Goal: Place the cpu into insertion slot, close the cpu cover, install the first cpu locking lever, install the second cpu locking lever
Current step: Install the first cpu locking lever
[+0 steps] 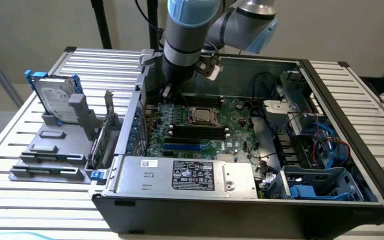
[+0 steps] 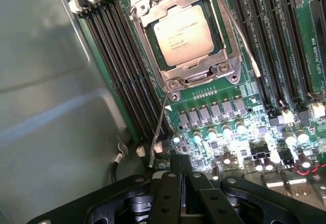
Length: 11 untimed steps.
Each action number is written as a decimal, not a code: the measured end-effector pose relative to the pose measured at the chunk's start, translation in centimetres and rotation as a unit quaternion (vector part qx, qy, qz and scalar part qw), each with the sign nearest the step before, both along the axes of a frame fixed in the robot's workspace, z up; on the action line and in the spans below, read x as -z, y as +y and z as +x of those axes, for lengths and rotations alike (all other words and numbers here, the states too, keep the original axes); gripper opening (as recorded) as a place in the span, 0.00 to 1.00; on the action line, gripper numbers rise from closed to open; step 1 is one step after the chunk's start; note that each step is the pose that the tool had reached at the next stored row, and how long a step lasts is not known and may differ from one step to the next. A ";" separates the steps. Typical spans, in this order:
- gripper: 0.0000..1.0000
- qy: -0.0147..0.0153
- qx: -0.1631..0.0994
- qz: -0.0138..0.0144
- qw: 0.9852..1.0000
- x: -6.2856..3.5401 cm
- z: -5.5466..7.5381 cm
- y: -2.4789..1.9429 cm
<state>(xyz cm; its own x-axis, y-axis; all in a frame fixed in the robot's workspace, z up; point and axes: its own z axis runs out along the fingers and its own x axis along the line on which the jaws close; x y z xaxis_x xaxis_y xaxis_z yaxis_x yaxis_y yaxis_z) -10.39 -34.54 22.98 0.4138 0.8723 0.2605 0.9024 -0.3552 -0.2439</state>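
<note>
The cpu (image 2: 177, 34) lies in the insertion slot (image 2: 219, 33) with the cpu cover (image 2: 197, 74) folded down around it, and black memory slots (image 2: 127, 66) flank both sides. The pincer (image 2: 181, 175) is shut and empty. Its tips are just beside the free end of a thin locking lever (image 2: 159, 127) slanting out from the socket, with the grey case wall (image 2: 46, 107) close by.
</note>
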 end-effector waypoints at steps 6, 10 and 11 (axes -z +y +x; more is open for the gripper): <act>0.11 0.001 0.031 0.011 0.999 -0.06 -0.1 0.00; 0.11 0.001 0.050 0.020 0.999 -0.30 -0.2 0.00; 0.11 0.001 0.055 0.022 0.998 -0.37 -0.2 0.00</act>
